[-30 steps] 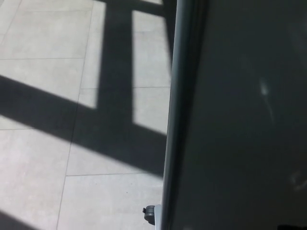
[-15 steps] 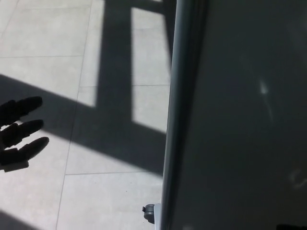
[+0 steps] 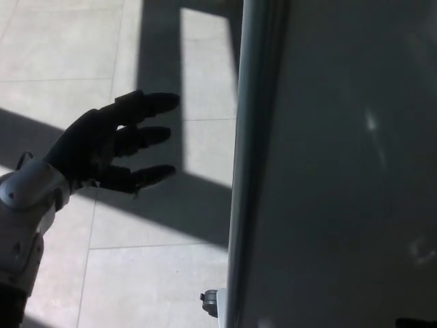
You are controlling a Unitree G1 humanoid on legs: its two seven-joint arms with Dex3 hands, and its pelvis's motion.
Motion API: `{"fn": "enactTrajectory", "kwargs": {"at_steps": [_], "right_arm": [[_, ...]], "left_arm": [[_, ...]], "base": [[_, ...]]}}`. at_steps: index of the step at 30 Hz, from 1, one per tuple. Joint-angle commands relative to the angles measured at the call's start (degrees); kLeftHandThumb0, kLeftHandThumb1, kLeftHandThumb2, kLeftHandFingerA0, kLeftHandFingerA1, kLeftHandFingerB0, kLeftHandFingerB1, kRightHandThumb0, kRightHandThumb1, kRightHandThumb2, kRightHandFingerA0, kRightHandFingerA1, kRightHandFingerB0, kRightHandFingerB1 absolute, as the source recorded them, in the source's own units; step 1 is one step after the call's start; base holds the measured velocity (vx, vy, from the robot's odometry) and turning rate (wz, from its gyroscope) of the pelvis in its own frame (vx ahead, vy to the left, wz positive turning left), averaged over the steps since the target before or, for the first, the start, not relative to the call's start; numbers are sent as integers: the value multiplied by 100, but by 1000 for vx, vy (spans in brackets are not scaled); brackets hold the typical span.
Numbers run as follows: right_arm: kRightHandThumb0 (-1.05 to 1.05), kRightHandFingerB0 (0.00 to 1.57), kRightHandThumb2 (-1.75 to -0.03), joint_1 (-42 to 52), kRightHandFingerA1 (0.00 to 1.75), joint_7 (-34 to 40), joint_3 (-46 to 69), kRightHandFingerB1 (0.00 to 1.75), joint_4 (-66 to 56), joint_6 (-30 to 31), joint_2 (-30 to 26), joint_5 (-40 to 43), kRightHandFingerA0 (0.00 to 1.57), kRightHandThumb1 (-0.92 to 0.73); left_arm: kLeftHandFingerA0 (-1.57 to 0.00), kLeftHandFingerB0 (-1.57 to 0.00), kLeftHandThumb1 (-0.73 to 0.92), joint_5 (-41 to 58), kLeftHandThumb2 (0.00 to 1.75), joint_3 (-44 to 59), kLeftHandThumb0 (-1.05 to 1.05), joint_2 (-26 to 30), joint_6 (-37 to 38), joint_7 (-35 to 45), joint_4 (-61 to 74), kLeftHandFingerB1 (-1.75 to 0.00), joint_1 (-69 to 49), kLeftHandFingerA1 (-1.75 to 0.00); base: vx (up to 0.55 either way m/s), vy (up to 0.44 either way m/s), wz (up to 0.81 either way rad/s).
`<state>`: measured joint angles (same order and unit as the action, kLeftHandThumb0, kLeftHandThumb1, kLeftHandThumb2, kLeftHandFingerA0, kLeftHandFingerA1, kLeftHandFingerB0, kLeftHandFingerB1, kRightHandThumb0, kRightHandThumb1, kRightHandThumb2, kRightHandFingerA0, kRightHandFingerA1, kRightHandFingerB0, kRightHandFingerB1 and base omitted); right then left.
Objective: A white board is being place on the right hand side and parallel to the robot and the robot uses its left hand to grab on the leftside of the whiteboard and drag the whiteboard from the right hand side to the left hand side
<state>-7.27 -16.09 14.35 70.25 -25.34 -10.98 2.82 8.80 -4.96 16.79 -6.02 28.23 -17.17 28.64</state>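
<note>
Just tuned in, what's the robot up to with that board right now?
The left hand is stretched out over the tiled floor with its fingers spread, pointing toward the left edge of the whiteboard, which fills the right side of the view. It is open and clear of the frame, so nothing is gripped yet. A caster shows at the board's foot. The right hand is out of view.
</note>
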Motion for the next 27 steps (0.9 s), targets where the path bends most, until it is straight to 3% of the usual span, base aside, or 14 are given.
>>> {"fn": "enactTrajectory", "kwargs": {"at_steps": [1, 2, 3, 16, 17, 18, 19, 27], "right_arm": [[-49, 62, -61, -23, 69, -151, 13, 45, -7, -146, -90, 90, 92, -61], [-49, 62, -61, -24, 69, -154, 14, 45, -5, -148, -90, 90, 92, -61], [-48, 62, -60, -37, 68, -155, 4, 44, -12, -129, -105, 79, 92, -61], [-48, 64, -61, -92, 68, -185, -37, 45, -27, -132, -121, 86, 94, -60], [-48, 65, -61, -104, 66, -173, -35, 45, -15, -139, -123, 85, 92, -61], [-48, 65, -61, -122, 66, -153, -31, 45, 2, -151, -127, 82, 92, -61], [-48, 64, -60, -129, 65, -147, -51, 44, 10, -141, -140, 56, 91, -62], [-48, 64, -60, -140, 66, -152, -49, 44, -4, -73, -139, 73, 91, -62]], "left_arm": [[-25, -8, 39, -375, 66, -225, -55, -112, -112, -99, -230, -32, 354, -41], [-25, -8, 39, -380, 66, -226, -55, -115, -106, -99, -243, -32, 360, -41], [-1, 0, 28, -325, 85, -253, -29, -165, -104, 16, -337, -48, 428, -47], [-2, 0, 28, -342, 85, -363, -29, -599, -51, 130, -736, -48, 824, -49], [-13, -6, 39, -317, 66, -374, -54, -650, -118, 144, -723, -24, 868, -41], [-13, -6, 39, -276, 66, -394, -54, -723, -224, 163, -691, -24, 930, -41], [-1, 0, 27, -293, 84, -419, -30, -742, -290, 138, -624, -48, 935, -48], [-2, 0, 28, -337, 84, -468, -28, -953, -260, 120, -677, -48, 972, -47]], "base": [[0, 0, 0], [0, 0, 0], [0, 0, 0], [0, 0, 0], [0, 0, 0], [0, 0, 0], [0, 0, 0], [0, 0, 0]]}}
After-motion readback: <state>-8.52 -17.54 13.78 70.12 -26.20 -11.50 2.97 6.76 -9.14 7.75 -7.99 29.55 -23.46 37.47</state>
